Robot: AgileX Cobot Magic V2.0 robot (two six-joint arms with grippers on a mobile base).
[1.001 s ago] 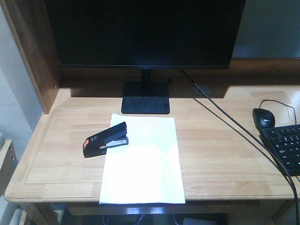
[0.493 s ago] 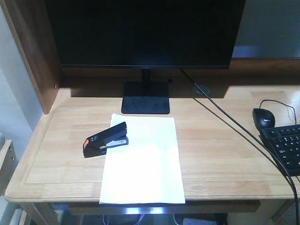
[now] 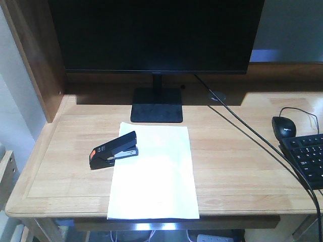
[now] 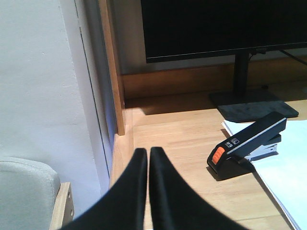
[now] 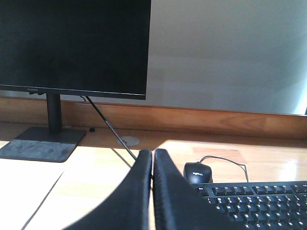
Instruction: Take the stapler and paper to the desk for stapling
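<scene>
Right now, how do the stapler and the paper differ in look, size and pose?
The stapler is small, black with an orange-red end; the paper is a far larger plain white sheet. The stapler stands raised and angled across the paper's upper left edge; the paper lies flat, its near edge at the desk front. Both rest on the desk, touched by no claw.

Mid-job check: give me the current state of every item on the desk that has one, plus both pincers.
stapler: closed, lying on the desk, its front end over the paper's left edge.
paper: flat on the desk, near edge at the desk front.
monitor: screen dark.
left pincer: shut, holding nothing, left of the stapler.
right pincer: shut, holding nothing, held back in front of the desk.
</scene>
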